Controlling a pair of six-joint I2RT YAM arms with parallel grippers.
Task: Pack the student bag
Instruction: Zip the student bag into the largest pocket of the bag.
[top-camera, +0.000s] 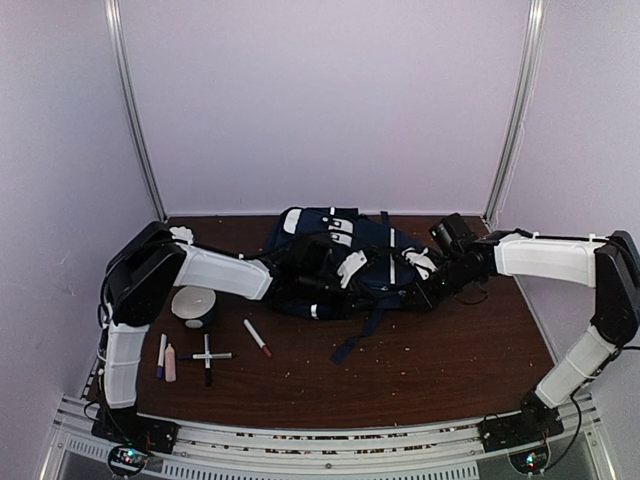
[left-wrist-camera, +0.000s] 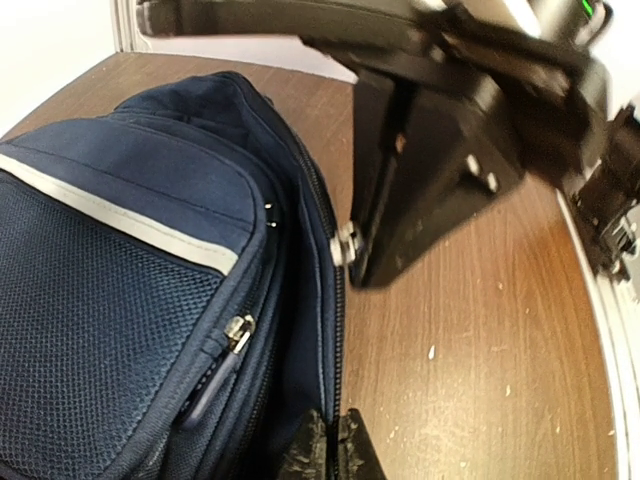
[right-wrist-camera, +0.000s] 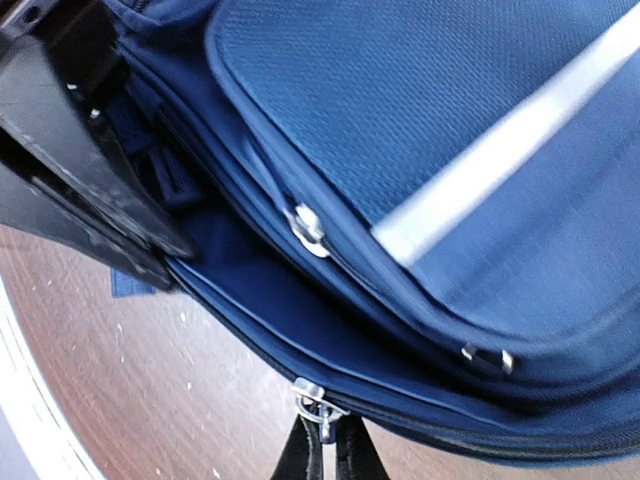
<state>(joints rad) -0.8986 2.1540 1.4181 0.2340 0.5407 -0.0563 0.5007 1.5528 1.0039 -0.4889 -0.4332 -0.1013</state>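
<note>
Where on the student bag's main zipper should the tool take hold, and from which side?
The small metal zipper pull hanging off the student bag at its outer seam. Come from the bare table side, fingers closing across the flat tab: it sticks out clear of the fabric, with nothing in the way. The right tool is shut on it there.
</note>
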